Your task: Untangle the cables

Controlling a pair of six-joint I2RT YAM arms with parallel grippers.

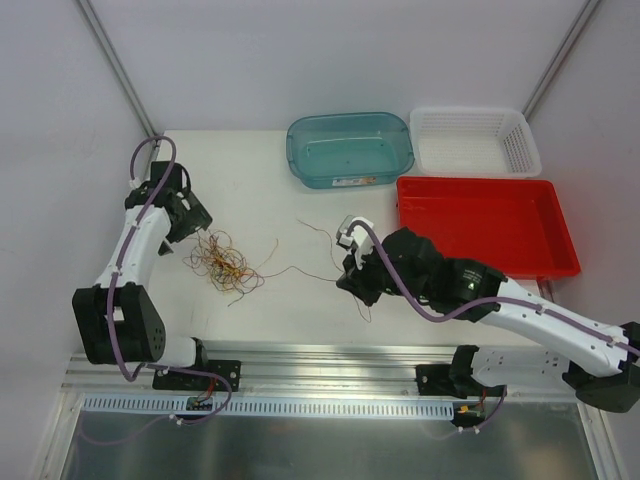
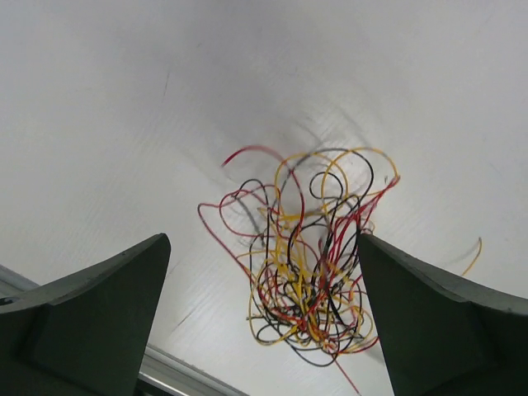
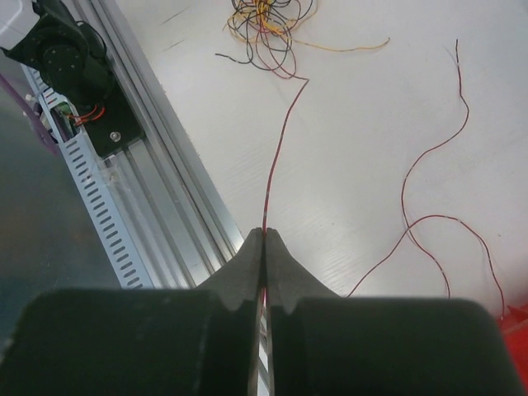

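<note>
The cables (image 1: 225,262) lie in a loose tangle of red, yellow and black wire on the white table, left of centre. My left gripper (image 1: 192,222) hovers just behind the tangle, open, and in the left wrist view the tangled cables (image 2: 313,264) sit between its spread fingers (image 2: 262,239) untouched. My right gripper (image 3: 265,233) is shut on one red cable (image 3: 280,132), which runs slack from the jaws to the tangle (image 3: 264,25). From above, that gripper (image 1: 345,280) is at table centre. A separate loose red cable (image 3: 429,153) curls on the table to its right.
A teal tub (image 1: 350,150), a white basket (image 1: 475,140) and a red tray (image 1: 485,225) stand at the back right. An aluminium rail (image 1: 330,355) runs along the near table edge, close to the right gripper's left side (image 3: 157,190).
</note>
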